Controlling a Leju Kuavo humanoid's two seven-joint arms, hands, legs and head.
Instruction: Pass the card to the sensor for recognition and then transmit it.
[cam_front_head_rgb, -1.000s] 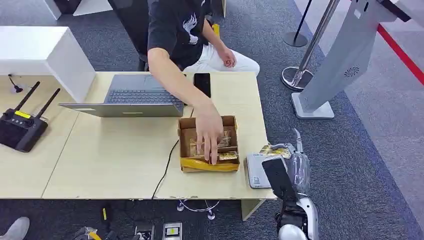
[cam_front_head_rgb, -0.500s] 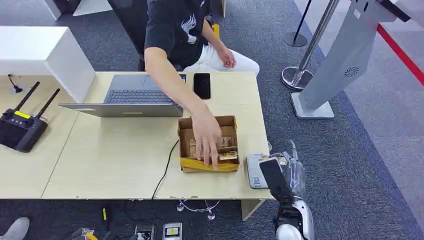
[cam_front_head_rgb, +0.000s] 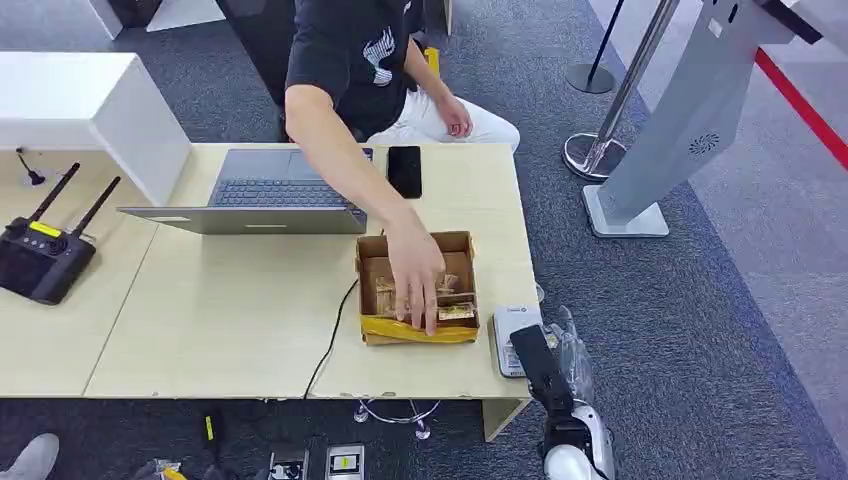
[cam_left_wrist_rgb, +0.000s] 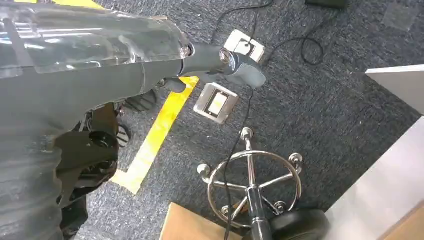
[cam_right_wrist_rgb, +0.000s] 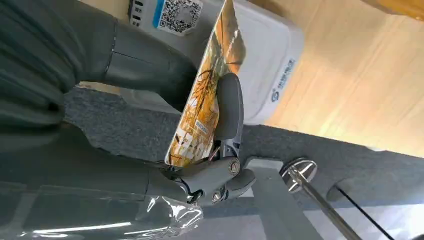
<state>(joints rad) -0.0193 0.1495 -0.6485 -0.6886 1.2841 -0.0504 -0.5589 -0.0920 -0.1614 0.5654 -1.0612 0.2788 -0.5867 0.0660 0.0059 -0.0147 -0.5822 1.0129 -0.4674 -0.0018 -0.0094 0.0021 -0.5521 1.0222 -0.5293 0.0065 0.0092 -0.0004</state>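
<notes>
here the right robot hand (cam_right_wrist_rgb: 200, 145) gripped the card (cam_right_wrist_rgb: 207, 95) over the sensor (cam_right_wrist_rgb: 260, 65); scanning seemed underway, handover next.

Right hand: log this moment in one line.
right hand grips orange picture card | over white card sensor box | left hand hangs, holds nothing

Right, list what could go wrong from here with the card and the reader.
1. The right hand pinches the yellow picture card by its faces, tilted edge-on over the white box-shaped sensor; it may not read, or slip.
2. The sensor sits at the wooden table's corner; a push could shove it off.
3. A person's hand works in the cardboard box beside it.
</notes>
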